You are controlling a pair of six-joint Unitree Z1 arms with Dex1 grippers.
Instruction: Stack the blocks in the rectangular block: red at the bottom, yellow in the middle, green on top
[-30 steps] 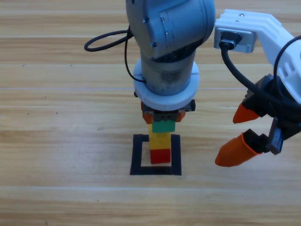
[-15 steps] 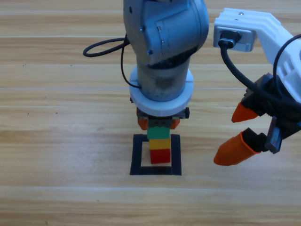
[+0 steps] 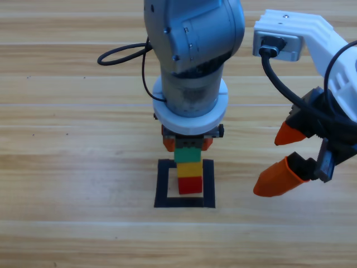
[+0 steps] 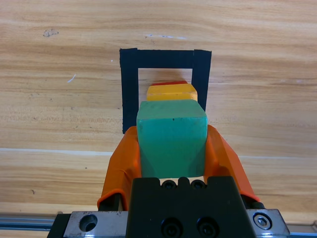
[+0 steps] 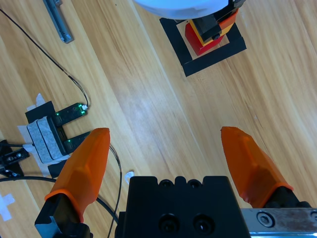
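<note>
Left gripper point(image 4: 172, 148) is clamping green point(image 4: 172, 141) between its jaws, holding it right over yellow point(image 3: 189, 168) and red point(image 3: 190, 185) inside the tape square point(image 3: 163, 190) — nearly seated, maybe touching — while right gripper point(image 3: 284, 159) is waiting wide open, well apart.

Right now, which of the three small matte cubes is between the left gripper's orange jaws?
The teal-green cube, topmost; the yellow cube and red cube sit below it, ungripped.
</note>
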